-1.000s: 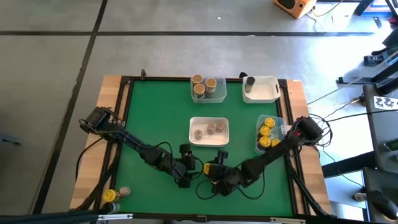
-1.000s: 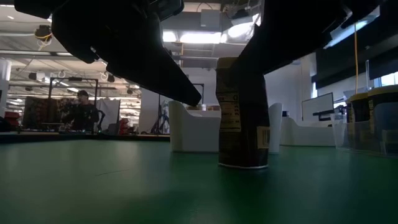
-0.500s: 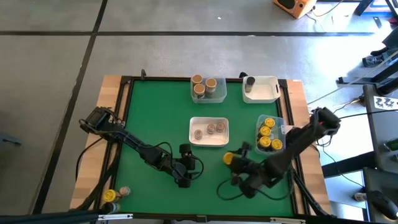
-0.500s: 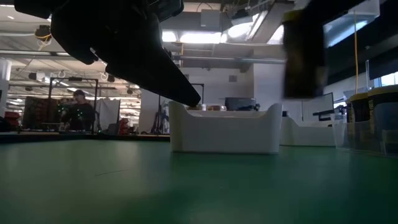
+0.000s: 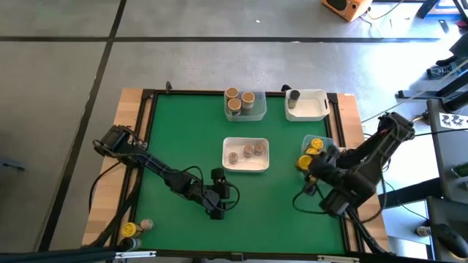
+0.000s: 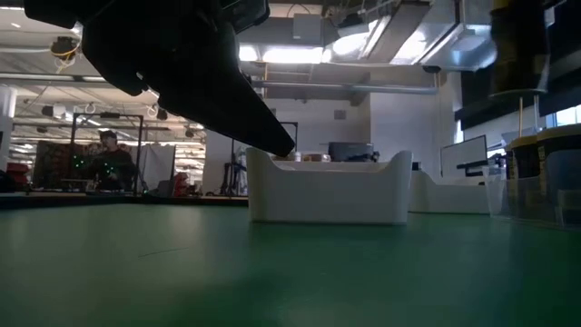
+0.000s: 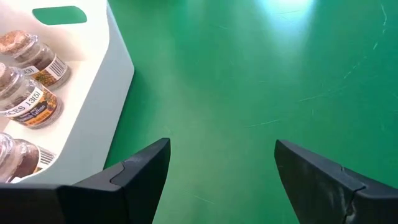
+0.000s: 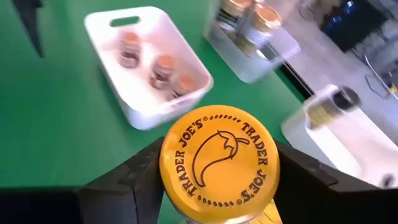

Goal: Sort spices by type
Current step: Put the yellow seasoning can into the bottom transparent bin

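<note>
High view: the right gripper [image 5: 306, 162] carries a yellow-lidded jar [image 5: 303, 161] just beside the clear tray [image 5: 327, 142] of yellow-lidded jars [image 5: 316, 148] at the right edge of the green surface [image 5: 183, 131]; the tray lies just beyond the jar, toward the far right.
High view, waiting arm: the left gripper [image 5: 228, 192] hovers near the front, its fingers apart and empty, well away from that tray.
High view, other jars: cork-topped ones sit in the central white tray [image 5: 246, 165].
Low view: the carried jar hangs high at the right, upright, clear of the surface.
Left wrist view: open fingers [image 7: 144, 169] frame bare green beside the white tray.
Right wrist view: both fingers [image 8: 138, 174] clamp the jar below its lid, long axis vertical.
</note>
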